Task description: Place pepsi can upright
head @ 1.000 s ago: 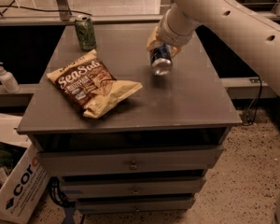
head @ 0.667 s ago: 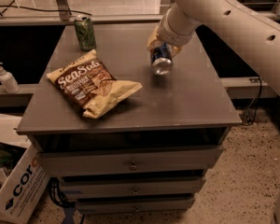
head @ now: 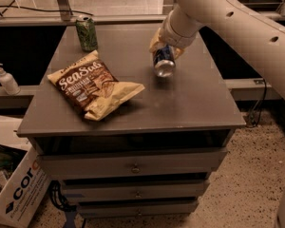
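While the gripper [head: 165, 45] opens around the pepsi can [head: 164, 63] just above the far side of the desk [head: 199, 103], the can leans, one silver end facing the camera. Released at this tilt, it would likely topple and roll toward an edge.

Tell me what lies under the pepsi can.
Bare tabletop, back right, beneath the tilted pepsi can in the opening claw. The can itself hides whether it touches the surface.
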Robot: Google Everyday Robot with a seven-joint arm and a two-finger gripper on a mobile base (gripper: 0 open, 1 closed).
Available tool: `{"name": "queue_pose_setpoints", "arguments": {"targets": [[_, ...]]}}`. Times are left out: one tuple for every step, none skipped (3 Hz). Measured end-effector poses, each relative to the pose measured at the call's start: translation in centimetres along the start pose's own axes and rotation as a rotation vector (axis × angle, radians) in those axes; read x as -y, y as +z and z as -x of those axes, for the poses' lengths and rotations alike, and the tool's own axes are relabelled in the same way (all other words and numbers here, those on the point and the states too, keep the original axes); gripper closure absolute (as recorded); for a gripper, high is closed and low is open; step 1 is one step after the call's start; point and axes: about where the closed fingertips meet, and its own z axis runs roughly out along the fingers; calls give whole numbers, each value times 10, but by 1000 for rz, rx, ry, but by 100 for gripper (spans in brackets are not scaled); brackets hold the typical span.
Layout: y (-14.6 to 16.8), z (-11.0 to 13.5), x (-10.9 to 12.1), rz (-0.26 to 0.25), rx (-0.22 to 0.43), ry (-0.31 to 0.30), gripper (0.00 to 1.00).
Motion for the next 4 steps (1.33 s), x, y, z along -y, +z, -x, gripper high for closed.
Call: {"name": "queue_pose_setpoints", "arguments": {"targets": [[2,1,0,0,3,-1,36],[4,2,0,1,7,-2,13],[6,3,1,1,10,-3,0],[8,4,1,2,23,2,0]]}}
